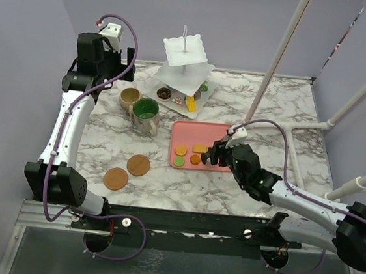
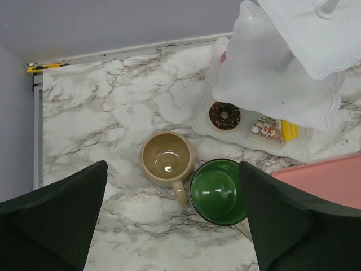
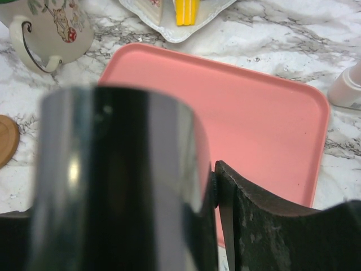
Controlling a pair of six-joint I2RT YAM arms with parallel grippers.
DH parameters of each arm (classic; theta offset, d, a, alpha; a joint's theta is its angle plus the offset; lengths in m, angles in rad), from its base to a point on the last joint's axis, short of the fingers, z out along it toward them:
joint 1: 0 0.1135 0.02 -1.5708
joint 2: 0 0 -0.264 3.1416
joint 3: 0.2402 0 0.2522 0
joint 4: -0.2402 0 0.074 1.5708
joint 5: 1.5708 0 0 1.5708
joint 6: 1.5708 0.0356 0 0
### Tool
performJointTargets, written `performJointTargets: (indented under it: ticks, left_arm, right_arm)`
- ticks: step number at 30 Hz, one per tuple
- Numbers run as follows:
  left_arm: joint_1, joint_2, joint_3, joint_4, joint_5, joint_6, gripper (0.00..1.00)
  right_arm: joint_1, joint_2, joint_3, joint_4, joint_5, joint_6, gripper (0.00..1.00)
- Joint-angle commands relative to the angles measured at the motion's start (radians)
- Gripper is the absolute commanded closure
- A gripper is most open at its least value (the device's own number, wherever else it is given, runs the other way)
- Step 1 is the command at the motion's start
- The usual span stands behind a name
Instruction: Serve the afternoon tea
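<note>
My right claw [image 1: 211,154] looks clenched on a glossy black rounded tool [image 3: 118,169], just right of the small round toy pastries [image 1: 181,150] lying on the smooth pink plastic tray [image 1: 193,130]. My left claw [image 2: 173,169] hangs released above the glazed beige mug [image 2: 166,158], left of the tray. I worry the slick tool could twist in the claw and skid the light pastries across the tray. The scalloped white three-tier stand [image 1: 184,62] behind the tray looks tippy.

Marble bench [image 1: 283,115], lavender walls [image 1: 21,61] around it. Pink tray [image 1: 196,133] flat, right of centre. White pipe frame [image 1: 280,55] back right. Yellow tape [image 2: 42,68] at far-left bench corner. Glossy black object [image 3: 118,180], blurred, in front of tray.
</note>
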Motion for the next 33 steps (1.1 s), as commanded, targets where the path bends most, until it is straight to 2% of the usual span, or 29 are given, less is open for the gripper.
performJointTargets:
  ticks: [1, 3, 8, 13, 18, 22, 28, 33]
  left_arm:
    - [0.019, -0.041, 0.010, -0.011, 0.049, 0.007, 0.01]
    - [0.019, -0.045, 0.011, -0.011, 0.052, 0.009, 0.01]
    - [0.048, -0.043, 0.017, -0.011, 0.050, 0.012, 0.01]
    - [0.057, -0.035, 0.023, -0.008, 0.055, 0.006, 0.01]
    - [0.060, -0.027, 0.031, -0.007, 0.071, 0.005, 0.01]
    - [0.061, -0.024, 0.041, -0.008, 0.077, 0.011, 0.01]
    - [0.061, -0.033, 0.046, -0.018, 0.085, 0.038, 0.01]
    - [0.063, -0.038, 0.048, -0.026, 0.071, 0.043, 0.01]
  right_arm:
    - [0.019, 0.045, -0.009, 0.011, 0.019, -0.003, 0.40]
    - [0.023, 0.065, -0.019, 0.033, 0.024, -0.010, 0.44]
    - [0.028, 0.085, -0.026, 0.079, 0.058, -0.053, 0.63]
    - [0.027, 0.059, 0.030, 0.110, 0.119, -0.128, 0.74]
    - [0.012, 0.098, 0.175, 0.217, 0.133, -0.297, 0.76]
    - [-0.068, 0.217, 0.338, 0.335, 0.014, -0.375, 0.76]
    - [-0.228, 0.428, 0.632, 0.306, -0.184, -0.340, 0.76]
    - [-0.305, 0.571, 0.778, 0.296, -0.322, -0.289, 0.76]
